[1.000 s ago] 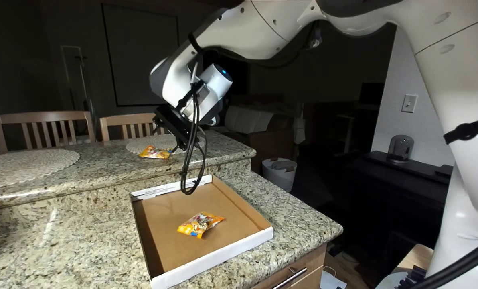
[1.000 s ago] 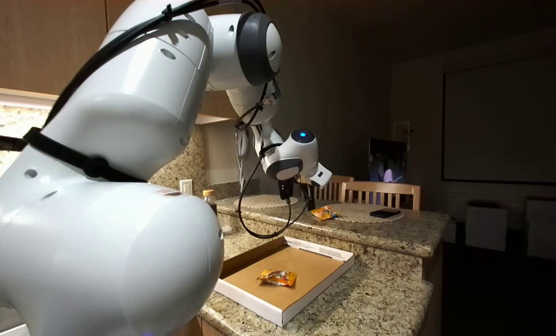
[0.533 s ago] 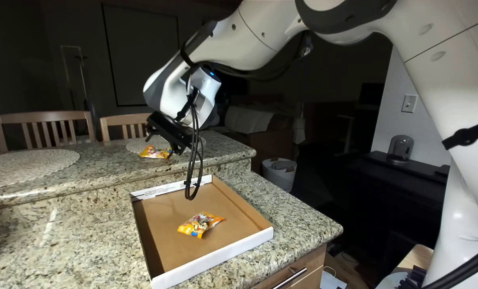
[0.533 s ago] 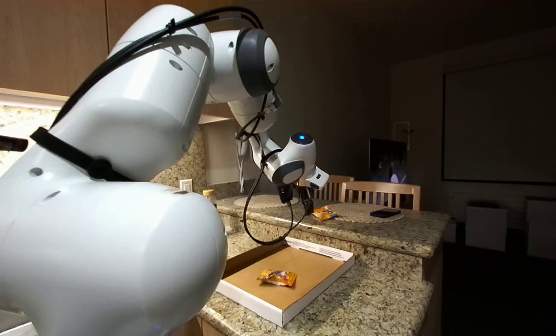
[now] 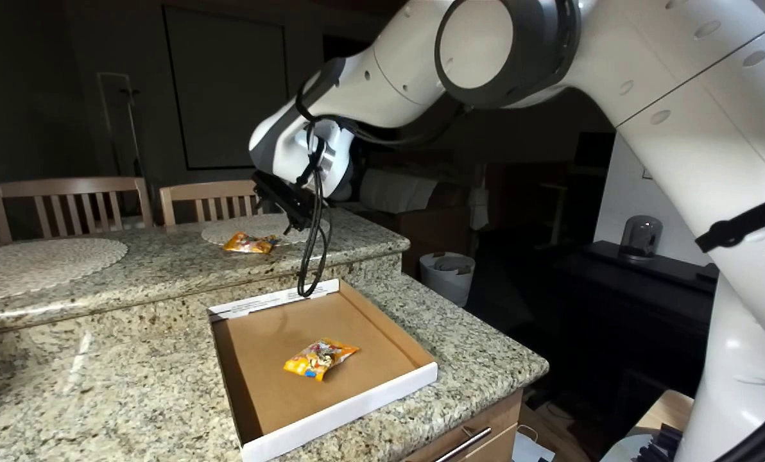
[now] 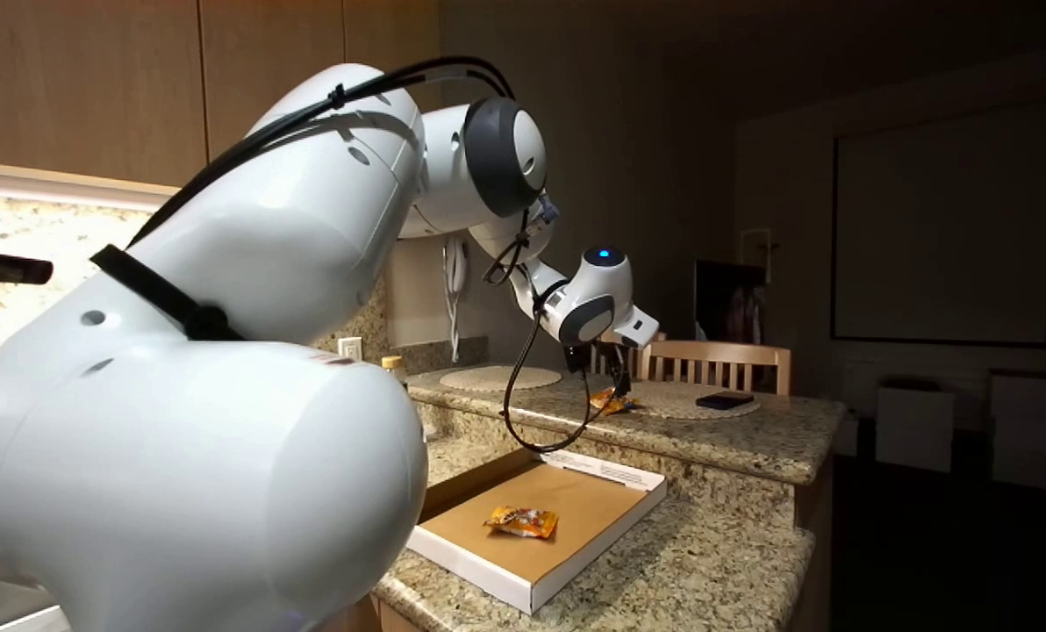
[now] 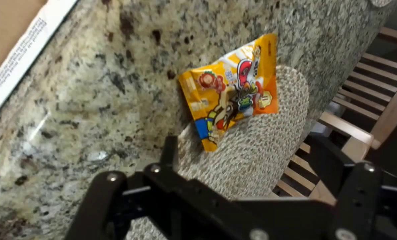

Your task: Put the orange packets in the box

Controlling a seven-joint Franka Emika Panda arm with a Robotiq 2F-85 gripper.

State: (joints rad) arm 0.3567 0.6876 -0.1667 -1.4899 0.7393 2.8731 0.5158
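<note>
One orange packet [image 5: 320, 359] lies in the box [image 5: 344, 409]; a loose packet [image 5: 249, 243], at eleven o'clock from that box in an exterior view, straddles the edge of the woven mat [image 5: 244, 224], with the gripper [image 7: 246, 150] wide and holding nothing. Probably light, soft and slippery, that loose packet should slide if nudged off-centre. I would pinch its middle at the twelve and six o'clock edges, as the wrist view shows it, away from its flat ends.

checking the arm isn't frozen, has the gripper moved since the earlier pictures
Yes: in both exterior views the gripper has shifted toward the picture's right, judged against the orange packet, unmoved on the raised counter.
</note>
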